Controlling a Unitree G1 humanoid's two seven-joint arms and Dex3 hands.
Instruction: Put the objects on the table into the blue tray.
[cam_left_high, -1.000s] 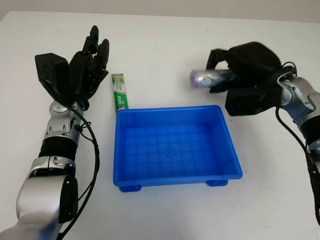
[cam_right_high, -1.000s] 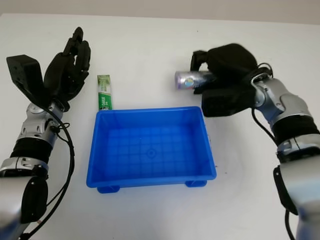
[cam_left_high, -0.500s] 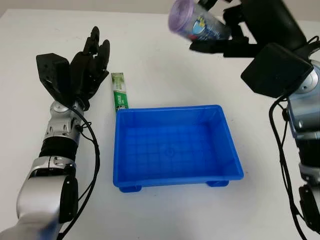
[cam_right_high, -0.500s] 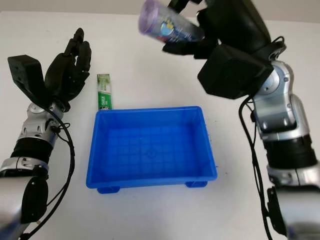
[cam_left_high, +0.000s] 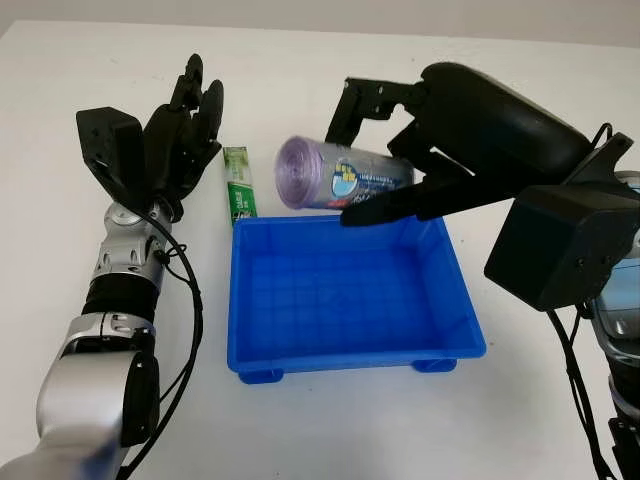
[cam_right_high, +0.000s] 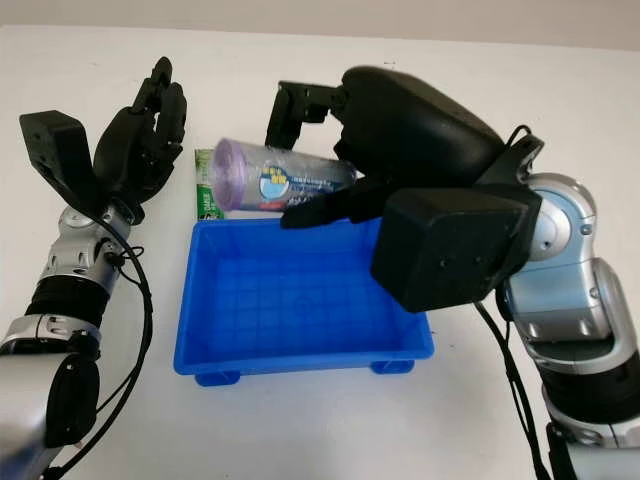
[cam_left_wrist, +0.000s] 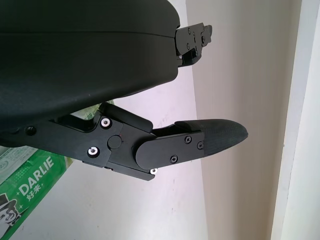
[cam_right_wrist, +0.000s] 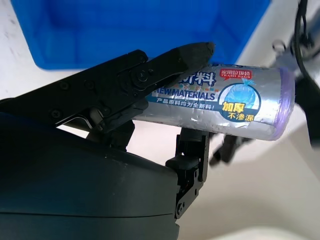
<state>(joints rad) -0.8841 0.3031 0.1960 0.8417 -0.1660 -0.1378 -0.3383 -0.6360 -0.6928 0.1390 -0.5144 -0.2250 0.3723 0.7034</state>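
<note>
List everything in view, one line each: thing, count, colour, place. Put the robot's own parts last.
blue tray: one, blue, middle of the table, nothing inside it.
roll of bags: one, purple with a blue and yellow label, lying sideways in the right hand, raised over the tray's far edge.
toothpaste box: one, green and white, flat on the table at the tray's far left corner, beside the left hand.
table: one, white, under everything.
right hand: one, black, over the far side of the tray, shut on the roll of bags.
left hand: one, black, open, left of the toothpaste box, holding nothing.
</note>
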